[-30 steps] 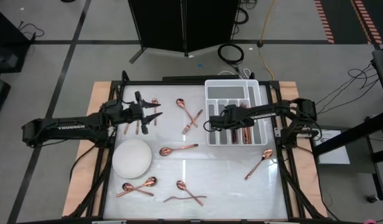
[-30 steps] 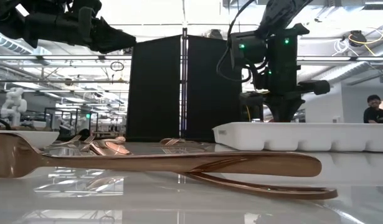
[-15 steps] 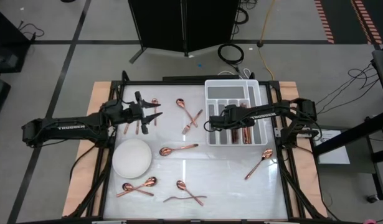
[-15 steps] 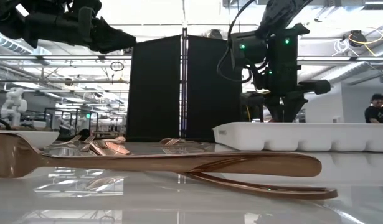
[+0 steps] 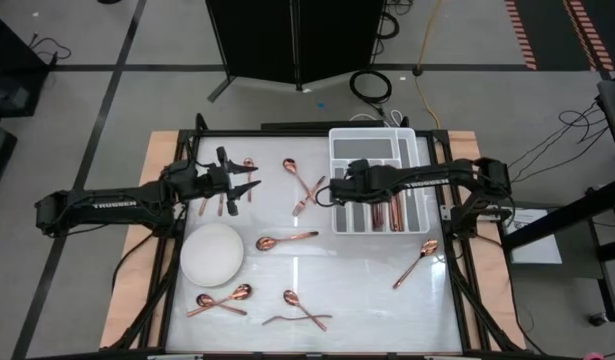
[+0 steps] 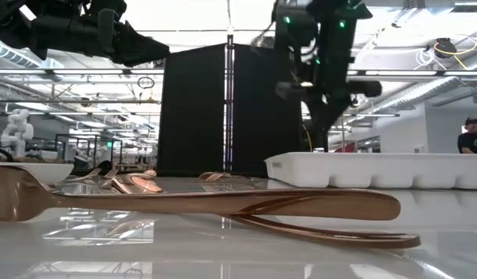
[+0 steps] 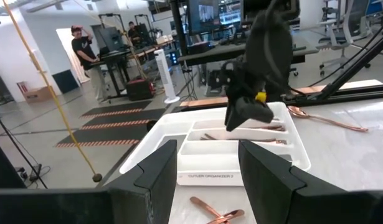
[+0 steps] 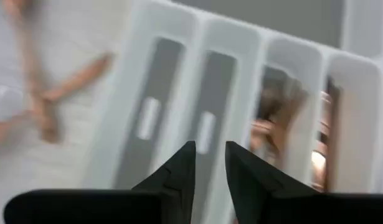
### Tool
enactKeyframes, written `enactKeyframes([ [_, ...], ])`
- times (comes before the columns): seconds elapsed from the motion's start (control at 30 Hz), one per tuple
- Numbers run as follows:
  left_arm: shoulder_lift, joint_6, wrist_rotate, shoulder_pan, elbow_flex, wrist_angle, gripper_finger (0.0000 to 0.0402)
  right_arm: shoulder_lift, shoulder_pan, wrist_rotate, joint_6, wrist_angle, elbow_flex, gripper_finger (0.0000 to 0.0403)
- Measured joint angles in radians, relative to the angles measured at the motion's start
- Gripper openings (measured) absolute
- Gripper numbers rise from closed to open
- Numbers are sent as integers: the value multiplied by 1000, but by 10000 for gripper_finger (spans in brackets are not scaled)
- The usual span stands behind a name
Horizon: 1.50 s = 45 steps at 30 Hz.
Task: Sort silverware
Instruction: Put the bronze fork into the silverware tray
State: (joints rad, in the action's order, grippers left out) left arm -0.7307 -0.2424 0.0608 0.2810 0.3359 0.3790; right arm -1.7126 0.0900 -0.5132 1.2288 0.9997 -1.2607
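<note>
Many slim copper-shiny silverware (image 5: 287, 241) pieces

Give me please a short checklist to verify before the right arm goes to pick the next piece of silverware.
1. Right gripper empty, fingers slightly apart: ok.
2. Right gripper above the white tray, clear of its walls: ok.
3. Copper pieces already lying in tray compartments: ok.
4. Nearest loose pieces, crossed pair beside the tray, overlap each other: not ok.
5. Left gripper open, empty, hovering at table's far left: ok.
6. Plate away from the path: ok.
</note>
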Motion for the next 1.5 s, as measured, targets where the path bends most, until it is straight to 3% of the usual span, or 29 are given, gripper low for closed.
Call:
enactKeyframes([
  [0.33,0,0,0,0,0,-2,171,0,-48,-8,-155,-257,-14,77],
  [0.67,0,44,52,0,0,-94,171,-42,-146,19,-517,-687,-15,77],
  [0.97,-22,159,71,0,0,-138,171,-109,-186,52,-580,-730,-14,77],
  [1.1,-57,159,94,-1,0,-136,171,-148,-166,123,-806,-761,-15,77],
  [1.27,-84,152,101,-2,0,-138,171,-169,-146,130,-1152,-781,-38,77],
  [1.33,-85,142,101,-2,0,-132,171,-169,-123,146,-1211,-800,-38,77],
  [1.5,-85,119,100,2,0,-139,171,-169,-46,316,-1224,-836,-38,77],
])
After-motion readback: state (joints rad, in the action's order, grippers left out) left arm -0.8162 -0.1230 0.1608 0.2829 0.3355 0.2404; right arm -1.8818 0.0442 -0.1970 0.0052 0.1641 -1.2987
